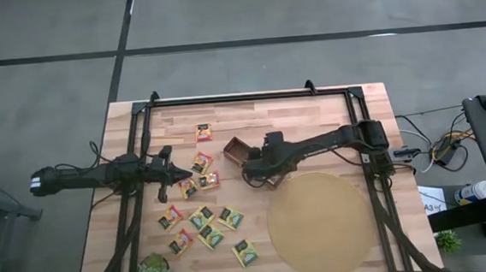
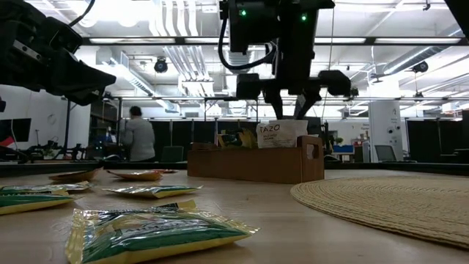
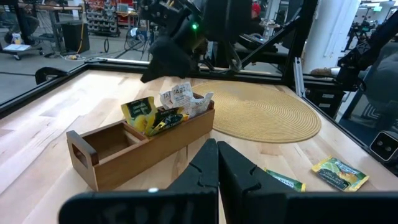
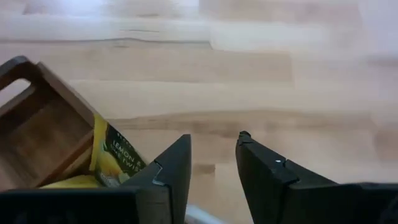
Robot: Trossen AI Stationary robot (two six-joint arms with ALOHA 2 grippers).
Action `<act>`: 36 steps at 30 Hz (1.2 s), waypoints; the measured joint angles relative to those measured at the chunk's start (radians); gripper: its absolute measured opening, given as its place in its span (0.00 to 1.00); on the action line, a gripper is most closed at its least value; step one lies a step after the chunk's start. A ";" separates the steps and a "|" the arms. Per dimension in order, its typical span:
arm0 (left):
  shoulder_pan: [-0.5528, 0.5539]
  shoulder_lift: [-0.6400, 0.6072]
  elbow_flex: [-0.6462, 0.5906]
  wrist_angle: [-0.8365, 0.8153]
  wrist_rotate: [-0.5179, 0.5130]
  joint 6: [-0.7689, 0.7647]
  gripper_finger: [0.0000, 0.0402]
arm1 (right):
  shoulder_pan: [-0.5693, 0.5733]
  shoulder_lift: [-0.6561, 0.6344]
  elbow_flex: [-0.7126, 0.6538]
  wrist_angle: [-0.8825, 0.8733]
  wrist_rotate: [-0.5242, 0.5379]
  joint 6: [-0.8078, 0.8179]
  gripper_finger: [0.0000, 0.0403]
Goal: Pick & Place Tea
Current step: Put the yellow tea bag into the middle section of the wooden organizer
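Several tea sachets (image 1: 201, 217) lie flat on the wooden table, left of the middle; one green-yellow sachet (image 2: 154, 235) lies close in the low view. A brown wooden box (image 1: 235, 149) stands near the middle. A few sachets stand upright in it, among them a white one (image 2: 278, 134) and a yellow one (image 4: 115, 158). My right gripper (image 4: 211, 162) hangs open just above the box's near end (image 2: 293, 110), with nothing between its fingers. My left gripper (image 3: 217, 168) is shut and empty, hovering left of the box (image 3: 143, 149).
A big round tan mat (image 1: 322, 225) lies at the table's near right. A small potted plant (image 1: 154, 271) stands at the near left corner. A black frame (image 1: 249, 95) runs along the table's far edge and sides. A person (image 2: 138, 136) stands far behind the table.
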 joint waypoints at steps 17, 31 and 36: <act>0.000 0.000 0.000 0.000 0.000 0.000 0.00 | -0.070 -0.041 0.069 0.030 -0.031 -0.531 0.25; 0.000 0.000 0.000 0.001 0.000 0.000 0.00 | -0.185 -0.039 0.062 0.032 -0.170 -0.784 0.02; 0.000 0.000 0.000 0.001 0.000 0.000 0.00 | -0.237 -0.039 0.059 0.046 -0.304 -0.834 0.02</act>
